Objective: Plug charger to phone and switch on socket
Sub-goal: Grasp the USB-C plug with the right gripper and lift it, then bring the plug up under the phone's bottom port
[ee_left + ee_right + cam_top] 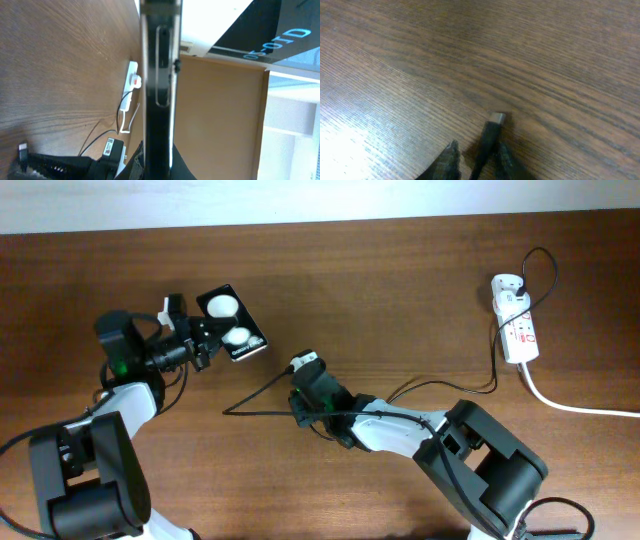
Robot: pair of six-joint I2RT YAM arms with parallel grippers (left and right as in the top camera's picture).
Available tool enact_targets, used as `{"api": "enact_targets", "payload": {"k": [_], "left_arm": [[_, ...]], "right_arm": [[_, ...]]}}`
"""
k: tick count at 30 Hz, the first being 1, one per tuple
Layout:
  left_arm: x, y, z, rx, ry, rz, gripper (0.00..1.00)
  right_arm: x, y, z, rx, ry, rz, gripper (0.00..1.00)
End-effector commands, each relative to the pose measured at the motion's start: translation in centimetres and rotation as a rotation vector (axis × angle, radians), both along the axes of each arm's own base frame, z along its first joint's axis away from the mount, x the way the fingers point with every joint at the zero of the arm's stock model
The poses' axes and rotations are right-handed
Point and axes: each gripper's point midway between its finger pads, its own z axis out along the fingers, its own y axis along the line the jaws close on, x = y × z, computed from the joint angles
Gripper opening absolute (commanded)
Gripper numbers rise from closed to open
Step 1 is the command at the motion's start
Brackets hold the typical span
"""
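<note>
Phone [159, 90] sat edge-on, clamped in my left gripper [203, 343]; right gripper [476, 159] was still closing on the charger [492, 131] behind its plug, well apart from it, so I judged mating pending, next move needing plug-to-port alignment; socket [517, 328] sat far right.

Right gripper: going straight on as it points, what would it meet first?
Probably only bare table: the right gripper, closing on the charger, faces open wood. Overhead, the phone seems beside that line; depth is unclear.
</note>
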Motion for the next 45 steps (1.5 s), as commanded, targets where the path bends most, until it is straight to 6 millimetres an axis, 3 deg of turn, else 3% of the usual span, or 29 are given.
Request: {"api": "enact_targets", "payload": {"k": [1, 2, 6, 10, 12, 15, 22, 26, 28, 31, 34, 37, 42, 45], "left_arm": [[0.2, 1.0, 0.6, 0.011, -0.040, 0.011, 0.00], [0.2, 1.0, 0.6, 0.011, -0.040, 0.011, 0.00], [0.1, 0.9, 0.6, 0.009, -0.041, 0.004, 0.00], [-0.1, 0.8, 0.7, 0.007, -0.047, -0.007, 0.00], [-0.1, 0.7, 0.7, 0.013, -0.062, -0.013, 0.00], [-0.4, 0.3, 0.8, 0.007, -0.063, -0.036, 0.00], [-1.2, -5.5, 0.5, 0.022, -0.064, -0.146, 0.00], [-1.9, -10.4, 0.0, 0.054, -0.061, -0.200, 0.00], [-2.6, -13.6, -0.5, 0.083, -0.061, -0.224, 0.00], [-3.4, -17.0, -1.0, 0.119, -0.065, -0.238, 0.00], [-4.1, -19.4, -1.0, 0.135, -0.083, -0.244, 0.00], [-3.4, -21.0, 0.7, 0.096, -0.111, -0.187, 0.00], [-1.4, -20.6, 5.1, -0.016, -0.210, -0.063, 0.00], [-1.3, -20.5, 5.2, -0.025, -0.205, -0.060, 0.00]], "right_arm": [[0.1, -0.1, -0.9, -0.012, 0.008, -0.037, 0.11], [0.1, 0.0, -0.9, -0.010, 0.007, -0.036, 0.04], [-0.7, 0.5, -0.6, 0.022, 0.063, -0.001, 0.04], [-1.6, 0.0, 5.5, 0.303, 0.276, 0.003, 0.04], [-1.6, -2.3, 8.3, 0.401, 0.361, 0.013, 0.04], [-2.5, -5.5, 10.2, 0.446, 0.438, 0.026, 0.04], [-5.3, -7.7, 11.9, 0.474, 0.521, 0.066, 0.04], [-6.6, -12.6, 12.5, 0.508, 0.458, -0.034, 0.04], [-8.7, -14.6, 12.5, 0.577, 0.441, -0.051, 0.04], [-11.0, -16.4, 12.0, 0.666, 0.438, -0.078, 0.04], [-12.3, -15.6, 13.0, 0.771, 0.439, 0.007, 0.04], [-11.1, -15.1, 15.2, 0.860, 0.420, 0.017, 0.04], [-8.6, -15.0, 18.4, 0.962, 0.361, -0.009, 0.04], [-8.3, -14.9, 18.9, 0.989, 0.377, -0.030, 0.04]]}}
